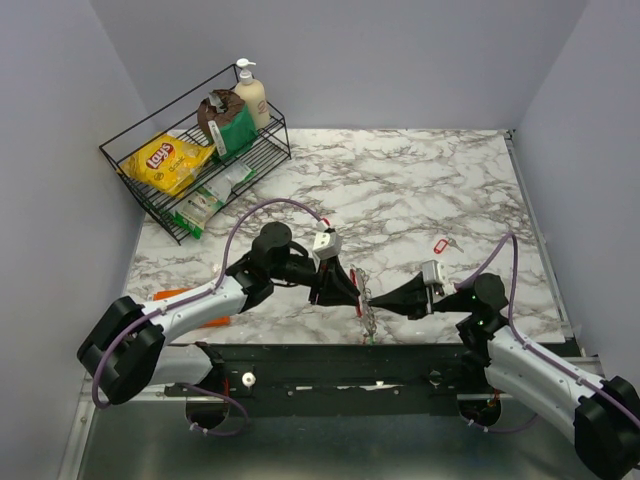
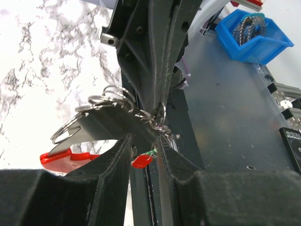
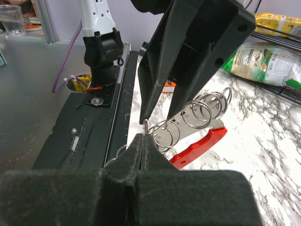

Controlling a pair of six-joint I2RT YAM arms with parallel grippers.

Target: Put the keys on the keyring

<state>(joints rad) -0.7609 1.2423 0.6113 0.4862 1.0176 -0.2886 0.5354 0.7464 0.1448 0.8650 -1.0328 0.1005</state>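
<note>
Hanging above the near edge of the marble table [image 1: 420, 190], the keyring [image 3: 200, 141] is held up between the two arms. Its red curved loop is turned downward and its silvery metal piece, strung with several wire rings, is turned upward. The left gripper [image 1: 350, 290] is clamped on one end of that silvery piece: in the left wrist view the metal plate is seen passing between its two dark fingers [image 2: 113, 165], which are set only partly apart. The right gripper [image 3: 142, 141] is brought in from the opposite side, tip to tip with the left one, and its fingers are pressed fully together. A thin wire ring is seen right at their tips, but whether it is actually pinched cannot be told. Below the meeting point small wire rings [image 1: 367, 315] are seen dangling, a red tag and a scrap of green among them. A key [image 1: 440, 245], with a red tag, is left lying flat on the table, well apart to the right of the grippers. An orange packet [image 1: 172, 294] is partly covered by the left arm. At the far left corner a wire rack [image 1: 140, 195] is stocked with a yellow chip bag [image 1: 170, 160] and a soap bottle [image 1: 252, 95].
</note>
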